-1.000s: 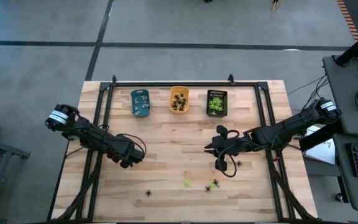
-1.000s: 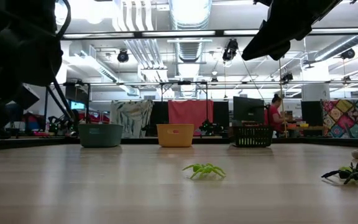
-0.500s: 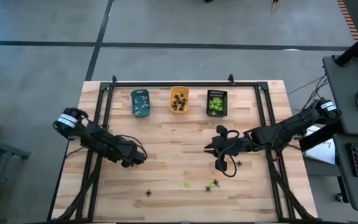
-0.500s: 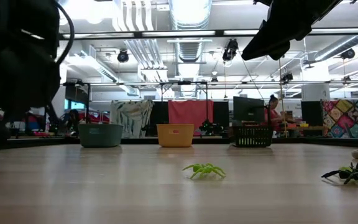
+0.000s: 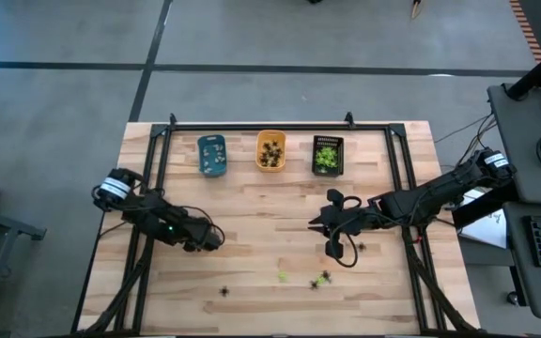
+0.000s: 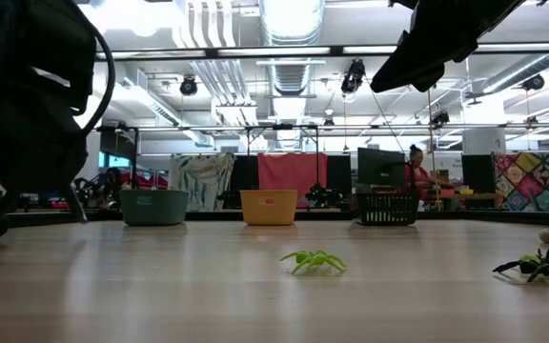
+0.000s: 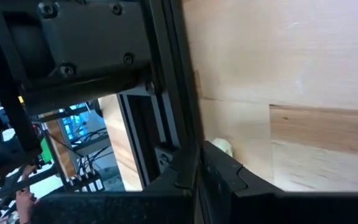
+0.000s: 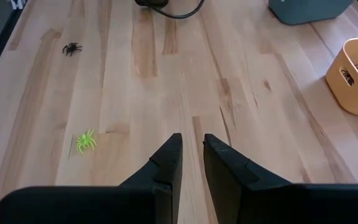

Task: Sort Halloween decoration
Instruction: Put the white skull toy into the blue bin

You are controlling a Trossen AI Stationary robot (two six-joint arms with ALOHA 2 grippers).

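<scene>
**A:** Left gripper first. From above it sits low over the left half of the table, well short of the blue tray, orange tray and black tray along the far edge. The right gripper waits right of centre. Loose figures lie near the front: a black spider and a yellow-green spider.

**B:** And at table height?

**A:** The left arm is a dark mass at far left. The yellow-green spider lies mid-table and another black spider sits far right. All three trays stand far behind them.

**B:** What does the left wrist show?

**A:** The fingers are pressed together against the wood, with a pale figure right at their tips. I can't tell whether it is pinched or only beside them.

**B:** Right wrist?

**A:** Its fingers stand narrowly apart with nothing between them, over bare boards.

**B:** So what makes this pick-up go well?

**A:** I'd lift slowly and straight, and check that the pale figure comes up. It is tiny, so a quick swing could flick it free. Then carry it low to its matching tray.
</scene>
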